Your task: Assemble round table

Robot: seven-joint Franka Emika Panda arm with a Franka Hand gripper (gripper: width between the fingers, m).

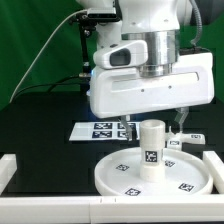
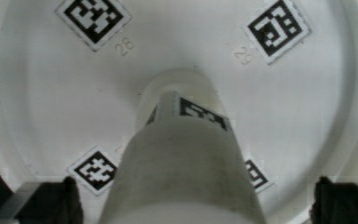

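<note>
**A:** What sits at the exterior view's left?

**B:** A white rail [image 1: 8,168] fences the black table [image 1: 40,140], and it seems to run along the front and the far right too. Between it and the disc the table is bare, so that side gives the widest room for a sideways move.

**A:** Next along?

**B:** The marker board [image 1: 103,128] lies flat behind the disc and apart from it. It is low, so I judge it no obstacle.

**A:** And the disc?

**B:** The disc [image 1: 120,180] lies flat, rim up, with its front edge near the front rail. The post [image 1: 151,150] stands upright at about its middle, which I take to be where it joins. Whether it is fully seated I cannot tell.

**A:** The end effector?

**B:** The end effector [image 2: 195,200] hangs straight above the post, released. In the wrist view its fingertips [image 2: 48,203] stand either side of the post with a gap on each side, touching nothing. Straddling like that, it looks placed to close on the post or to lift clear, and straight up is free.

**A:** Anything at the right?

**B:** A small white bit [image 1: 192,138] sits just behind the disc, half hidden by the end effector, and I cannot tell what part it is. With the rail on that side, there is less room than on the left. The disc's raised rim would also block a low sideways sweep of the fingers.
</note>
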